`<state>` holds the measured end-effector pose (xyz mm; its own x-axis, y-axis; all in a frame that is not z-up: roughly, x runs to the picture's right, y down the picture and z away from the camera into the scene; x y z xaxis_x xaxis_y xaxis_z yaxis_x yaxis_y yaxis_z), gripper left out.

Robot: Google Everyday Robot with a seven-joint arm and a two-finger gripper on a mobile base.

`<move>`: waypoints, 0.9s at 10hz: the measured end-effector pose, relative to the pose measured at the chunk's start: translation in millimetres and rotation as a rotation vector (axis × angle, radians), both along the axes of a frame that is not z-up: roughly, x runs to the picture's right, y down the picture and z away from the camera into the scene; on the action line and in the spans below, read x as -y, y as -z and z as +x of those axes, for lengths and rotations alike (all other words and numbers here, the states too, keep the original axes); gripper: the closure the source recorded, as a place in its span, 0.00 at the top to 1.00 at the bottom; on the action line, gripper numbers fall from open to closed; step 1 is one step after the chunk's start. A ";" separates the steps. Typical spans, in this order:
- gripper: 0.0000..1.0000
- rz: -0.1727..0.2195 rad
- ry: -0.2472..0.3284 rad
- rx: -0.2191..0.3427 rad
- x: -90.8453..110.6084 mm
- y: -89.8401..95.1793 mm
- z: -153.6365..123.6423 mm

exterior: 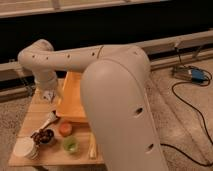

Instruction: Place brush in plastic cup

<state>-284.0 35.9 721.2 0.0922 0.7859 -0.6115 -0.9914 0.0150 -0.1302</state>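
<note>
Hanging spread with nothing between them, the jaws of my gripper (49, 95) sit over the left side of the wooden table (36, 111), close beside the yellow tray (75, 100). Nearer to me the brush (49, 120) lies flat on the wood, ungrasped and apart from the plastic cup (24, 148), which stands at the front left corner, just past a dark bowl (43, 136).

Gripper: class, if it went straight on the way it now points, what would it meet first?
The gripper, pointing down beside the yellow tray, would probably meet the brush lying on the wooden table below it. Depth is unclear, so it might touch bare table beside the brush instead.
</note>
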 end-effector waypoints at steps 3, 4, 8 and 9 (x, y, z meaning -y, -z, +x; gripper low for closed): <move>0.65 0.009 0.054 0.037 -13.1 3.6 -35.6; 0.65 0.015 0.081 0.042 -19.7 4.1 -46.0; 0.65 0.007 0.163 0.075 -49.5 0.1 -85.6; 0.65 0.002 0.168 0.076 -52.3 -2.6 -87.9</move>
<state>-371.9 88.3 723.8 0.2680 0.7565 -0.5965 -0.9623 0.1800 -0.2041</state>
